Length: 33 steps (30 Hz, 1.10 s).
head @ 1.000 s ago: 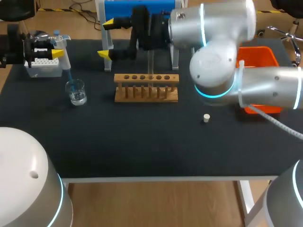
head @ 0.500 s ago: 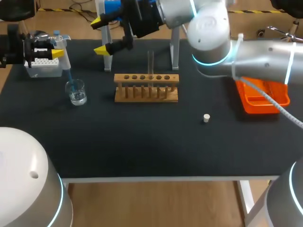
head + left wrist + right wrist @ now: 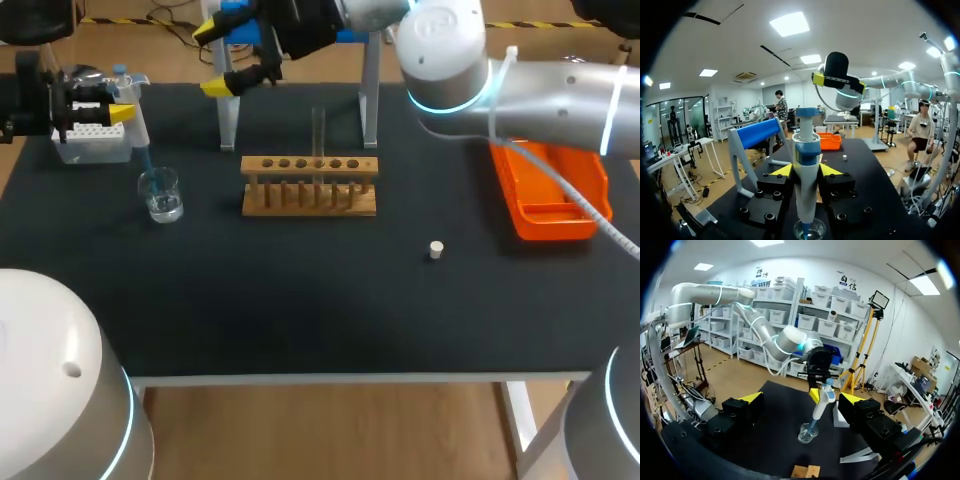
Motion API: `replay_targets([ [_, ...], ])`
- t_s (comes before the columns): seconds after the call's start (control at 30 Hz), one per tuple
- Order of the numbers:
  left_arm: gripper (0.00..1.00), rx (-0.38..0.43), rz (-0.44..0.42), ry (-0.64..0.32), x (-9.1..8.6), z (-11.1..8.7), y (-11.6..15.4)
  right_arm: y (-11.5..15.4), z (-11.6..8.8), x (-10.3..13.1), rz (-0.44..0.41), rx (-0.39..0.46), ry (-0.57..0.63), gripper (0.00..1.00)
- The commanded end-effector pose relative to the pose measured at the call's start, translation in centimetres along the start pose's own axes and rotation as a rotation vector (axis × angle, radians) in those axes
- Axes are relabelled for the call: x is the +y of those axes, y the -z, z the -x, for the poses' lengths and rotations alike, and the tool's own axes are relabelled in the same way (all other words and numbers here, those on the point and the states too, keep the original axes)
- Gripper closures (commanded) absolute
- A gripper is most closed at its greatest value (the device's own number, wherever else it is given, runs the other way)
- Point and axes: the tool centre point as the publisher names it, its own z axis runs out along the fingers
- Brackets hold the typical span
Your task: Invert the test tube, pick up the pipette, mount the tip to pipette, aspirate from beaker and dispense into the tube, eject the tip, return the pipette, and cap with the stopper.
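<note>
Black tabletop (image 3: pixel 300 300) is occupied by a rack (image 3: pixel 309 186). Left of it, the pipette (image 3: pixel 807 150) is clamped by the left gripper (image 3: pixel 806 171) over the beaker (image 3: pixel 161 194); behind it, the right gripper (image 3: pixel 215 58) is spread.

Black table top (image 3: pixel 300 300) fills most of my head view, with a white front edge and a white leg (image 3: pixel 522 425) at lower right. Light wood floor (image 3: pixel 330 430) along the bottom and again across the top edge, yellow-black tape (image 3: pixel 110 19) at upper left. My left wrist view: white ceiling, bright square light panels (image 3: pixel 791 23), glass partition (image 3: pixel 665 120) at the room's far side, white side table (image 3: pixel 677 152) before it. My right wrist view: white wall (image 3: pixel 740 275), tall shelves (image 3: pixel 825 315) packed with white bins, wood floor in front, lamp on a yellow stand (image 3: pixel 879 300) beside the shelves.
</note>
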Motion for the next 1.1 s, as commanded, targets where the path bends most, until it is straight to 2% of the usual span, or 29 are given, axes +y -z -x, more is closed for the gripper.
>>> replay_targets([
  [0.03, 1.00, 0.000, 0.000, -0.001, 0.0, 0.0, 0.0, -0.7, 1.8, 1.1, -0.020, 0.034, 0.005, 0.00],
  [0.07, 1.00, 0.000, 0.000, -0.001, 0.0, 0.0, 0.0, -0.7, 1.9, 1.3, -0.018, 0.046, -0.003, 0.37],
  [0.13, 1.00, 0.000, 0.000, -0.001, 0.0, 0.0, 0.0, -1.1, 2.6, 1.4, -0.022, 0.056, -0.011, 0.76],
  [0.17, 1.00, 0.000, 0.000, -0.001, 0.0, 0.0, 0.0, -1.2, 2.7, 1.4, -0.015, 0.083, -0.009, 1.00],
  [0.7, 1.00, 0.000, 0.000, -0.001, 0.0, 0.0, 0.0, -5.4, 4.6, 1.9, -0.024, 0.135, -0.100, 1.00],
  [1.1, 1.00, 0.000, 0.000, -0.001, 0.0, 0.0, 0.0, -8.9, 5.7, 1.7, -0.021, 0.118, -0.169, 1.00],
])
